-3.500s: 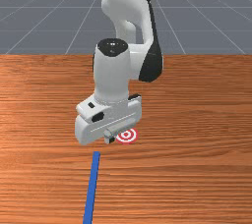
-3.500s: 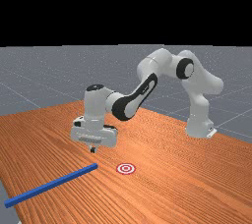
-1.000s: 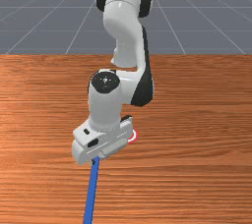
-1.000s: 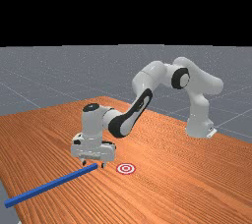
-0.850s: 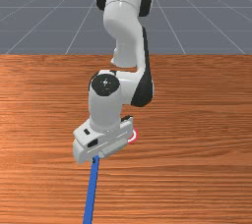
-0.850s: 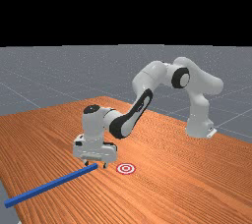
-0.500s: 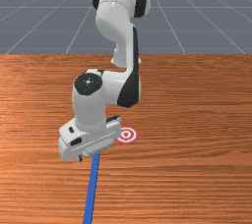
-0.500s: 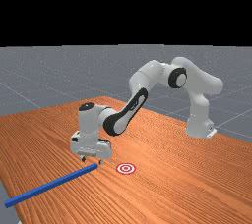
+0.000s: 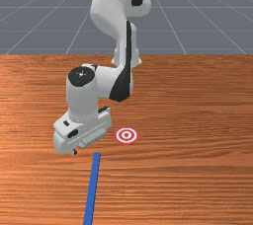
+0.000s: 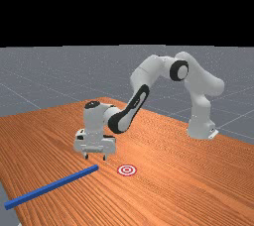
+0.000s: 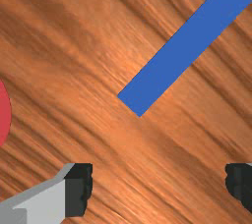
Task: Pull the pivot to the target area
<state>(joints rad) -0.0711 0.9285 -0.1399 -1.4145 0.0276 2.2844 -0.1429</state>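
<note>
Hovering over orange-brown wooden table (image 10: 168, 180), your white two-finger gripper (image 10: 95, 158) has fingers spread wide, nothing held between them. Long, straight blue bar (image 10: 52, 187) lies on table, apart from your fingers. In wrist view, bar's near end sits ahead of gap between your fingertips, rest slanting away from gripper. In front view, same end is to front view's right of your fingertips. Flat round target of red and white rings (image 9: 126, 135) lies farther to front view's right of gripper, near bar's end, not touching it.
</note>
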